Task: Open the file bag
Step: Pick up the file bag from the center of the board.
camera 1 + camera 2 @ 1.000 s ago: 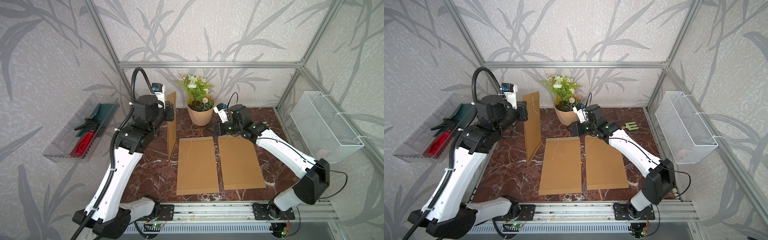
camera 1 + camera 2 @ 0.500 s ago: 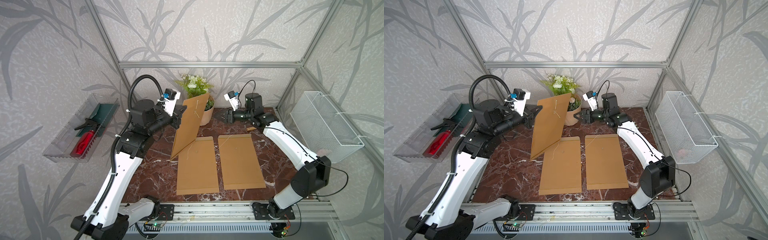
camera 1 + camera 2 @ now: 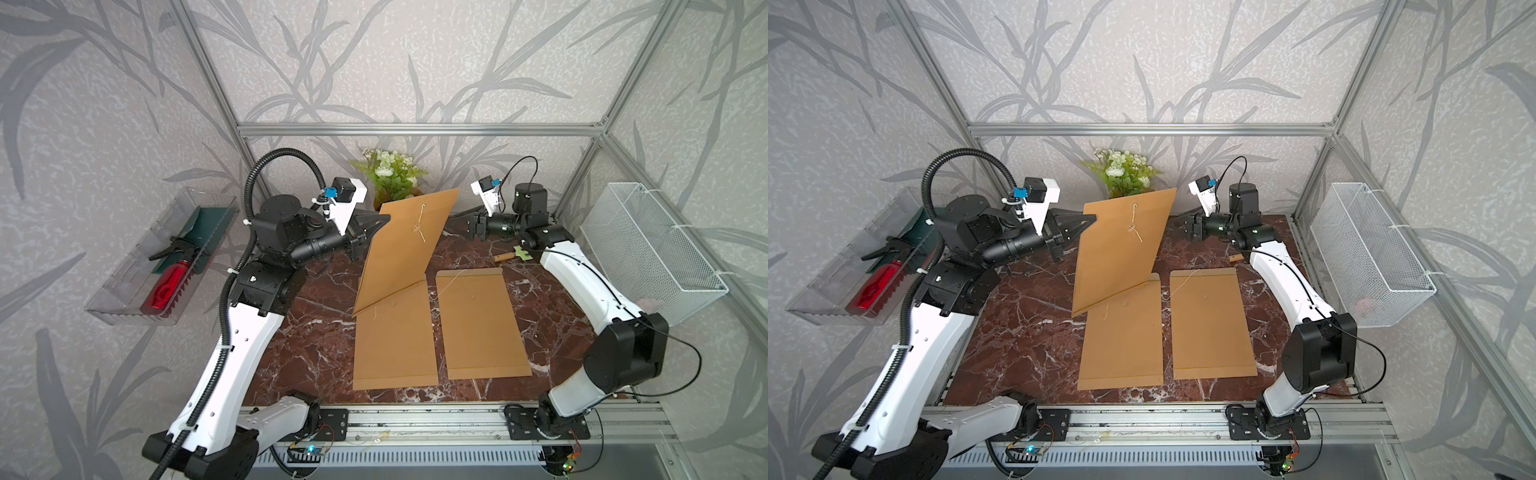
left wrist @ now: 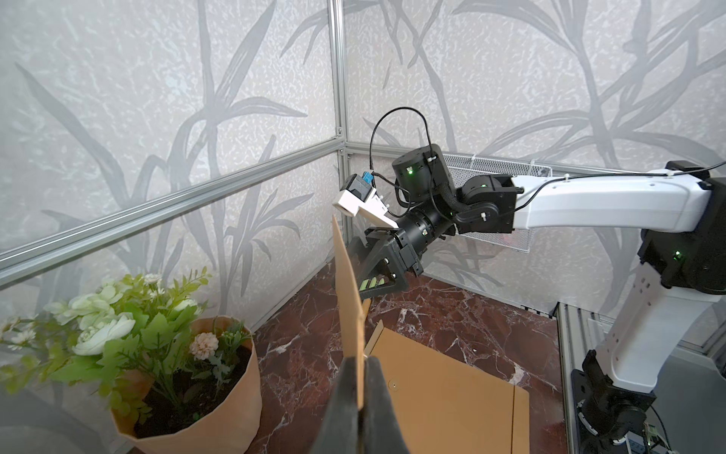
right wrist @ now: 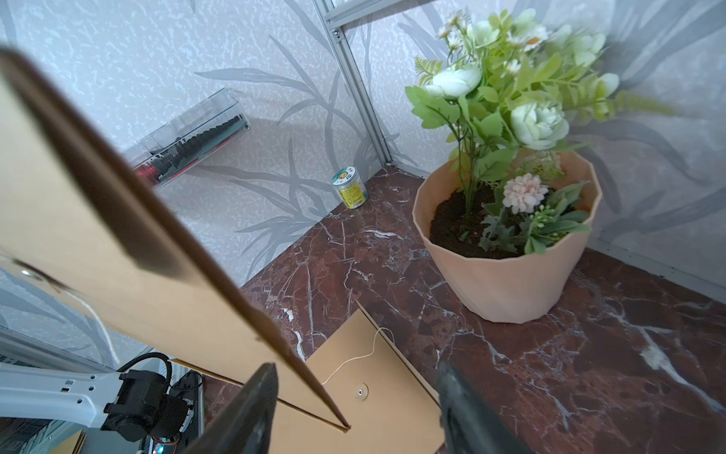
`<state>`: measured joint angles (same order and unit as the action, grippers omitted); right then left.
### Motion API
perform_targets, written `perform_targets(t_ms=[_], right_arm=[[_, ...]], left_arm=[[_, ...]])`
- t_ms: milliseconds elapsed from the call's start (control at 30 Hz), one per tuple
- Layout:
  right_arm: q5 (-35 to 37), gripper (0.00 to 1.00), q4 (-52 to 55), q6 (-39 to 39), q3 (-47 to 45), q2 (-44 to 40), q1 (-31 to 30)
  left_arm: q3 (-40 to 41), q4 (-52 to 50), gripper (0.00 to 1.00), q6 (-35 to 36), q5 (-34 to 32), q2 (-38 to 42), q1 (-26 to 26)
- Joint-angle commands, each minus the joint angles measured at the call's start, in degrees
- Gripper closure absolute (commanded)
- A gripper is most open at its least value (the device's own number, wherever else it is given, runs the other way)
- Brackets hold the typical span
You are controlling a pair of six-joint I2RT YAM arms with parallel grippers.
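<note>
File bag (image 3: 403,249): lifted off the bench (image 3: 316,345) near the back edge and tilted, button and string (image 3: 419,230) facing forward. Its lower edge lies at or just above the left one of two flat bags (image 3: 395,340); contact cannot be told. The other flat bag (image 3: 482,328) lies just beside it, toward the right edge.

Left jaws: shut on the bag's upper left corner, the paper edge pinched between them in the left wrist view. Right jaws: wide apart. In the right wrist view the bag's free edge runs between them, unclamped.

Risks noted:
- The bag is carried by one corner pinch only. A swing or slip is likely if it is pulled sideways before a second hold is made.
- It cannot be told whether the string is wound on the button. If it is, a tug on the flap could tear the paper.
- Both paper layers could be caught by the right jaws, so nothing would be opened.
- The flat bag beneath could be dragged.
- The flower pot (image 5: 506,283) stands close behind and could be knocked.
</note>
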<state>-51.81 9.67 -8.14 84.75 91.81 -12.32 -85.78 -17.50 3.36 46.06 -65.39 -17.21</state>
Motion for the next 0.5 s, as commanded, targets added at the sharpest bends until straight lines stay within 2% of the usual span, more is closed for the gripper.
perform_targets(t_ms=[0, 200, 467], right_arm=[[-5.7, 0.34, -8.3, -2.7, -1.9, -2.7, 1.2], [-11.8, 0.35, -15.6, -6.1, -4.3, -4.3, 2.1], [-12.5, 0.35, -12.3, -2.5, -5.5, -7.8, 2.7]], left_arm=[[-0.3, 5.6, 1.00, -2.4, 3.9, -0.2, 0.3], [0.9, 8.5, 1.00, -4.5, 4.3, 0.0, 0.3], [1.3, 10.4, 1.00, -6.3, 5.3, -0.4, 0.3]])
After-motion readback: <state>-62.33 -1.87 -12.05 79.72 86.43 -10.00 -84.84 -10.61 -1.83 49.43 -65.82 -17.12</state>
